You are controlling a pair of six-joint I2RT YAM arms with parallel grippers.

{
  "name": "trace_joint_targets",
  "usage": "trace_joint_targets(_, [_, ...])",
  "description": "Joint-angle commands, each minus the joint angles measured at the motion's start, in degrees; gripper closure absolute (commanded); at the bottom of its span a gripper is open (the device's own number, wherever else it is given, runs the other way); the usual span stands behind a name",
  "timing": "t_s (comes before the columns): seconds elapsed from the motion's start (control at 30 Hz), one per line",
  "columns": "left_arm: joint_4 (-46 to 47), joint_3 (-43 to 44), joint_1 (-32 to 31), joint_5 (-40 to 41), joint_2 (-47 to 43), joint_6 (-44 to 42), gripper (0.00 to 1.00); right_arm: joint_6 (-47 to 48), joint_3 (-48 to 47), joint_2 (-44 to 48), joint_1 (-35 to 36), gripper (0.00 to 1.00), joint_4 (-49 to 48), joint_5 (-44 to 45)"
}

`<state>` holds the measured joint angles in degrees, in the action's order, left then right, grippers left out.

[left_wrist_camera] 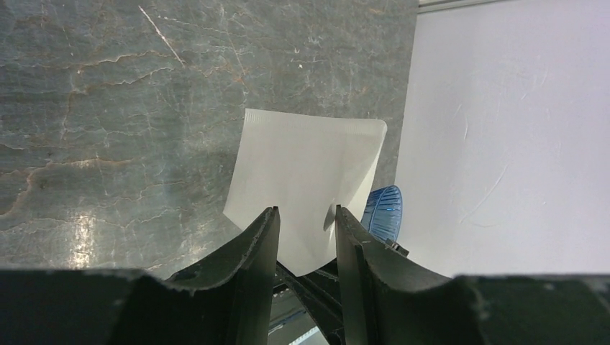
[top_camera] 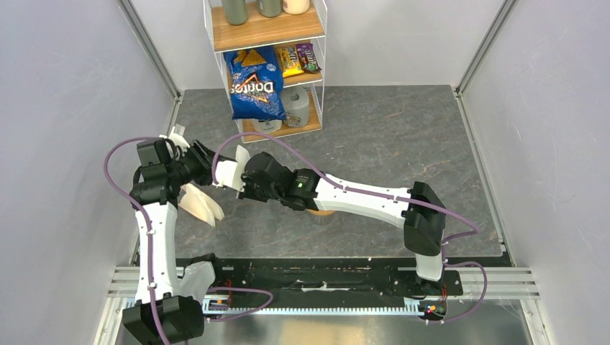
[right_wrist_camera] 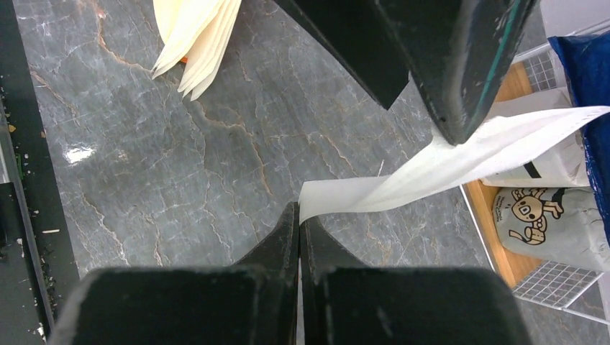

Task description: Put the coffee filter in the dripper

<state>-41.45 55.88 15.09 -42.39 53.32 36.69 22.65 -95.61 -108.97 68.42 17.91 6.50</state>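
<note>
Right claw [right_wrist_camera: 299, 210] is clamped on one corner of the coffee filter [right_wrist_camera: 403, 180]. My fingers are pressed together with the paper edge between them, bottom centre of the right wrist view. From there the sheet runs up and to the right, lifted off the table [right_wrist_camera: 180, 158], and passes under the tip of one left finger.

Left claw [left_wrist_camera: 306, 210] is open, with a clear gap between the fingers. Through that gap the filter shows flat-on, centre of the left wrist view. Can't tell if that fingertip actually touches the paper.

The filter is held in the air, not in the dripper [left_wrist_camera: 383, 210]. The dripper's blue ribbed rim pokes out behind the filter's lower right edge, next to the white wall; the rest is hidden.

A stack of cream filters [right_wrist_camera: 198, 39] lies fanned on the table, upper left of the right wrist view, well apart from the held sheet.

In the top view both claws meet left of centre, below the shelf [top_camera: 267, 32] with the chip bag [top_camera: 253, 85].
</note>
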Motion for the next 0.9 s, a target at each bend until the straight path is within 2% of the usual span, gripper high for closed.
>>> trace_joint_targets(0.0, [0.43, 2.39, -0.88, 1.73, -0.07, -3.60, 0.59, 1.16, -2.64, 0.13, 0.22, 1.00, -0.68, -0.83])
trace_joint_targets(0.43, [-0.74, 2.66, -0.96, 2.93, 0.81, -4.70, 0.62, 2.02, 2.40, 4.11, -1.71, 1.00, -2.54, -3.07])
trace_joint_targets(0.87, [0.24, 2.79, -3.77, 4.79, 1.55, -5.06, 0.62, 4.67, -0.21, 3.04, -1.93, 1.00, 0.52, -8.77])
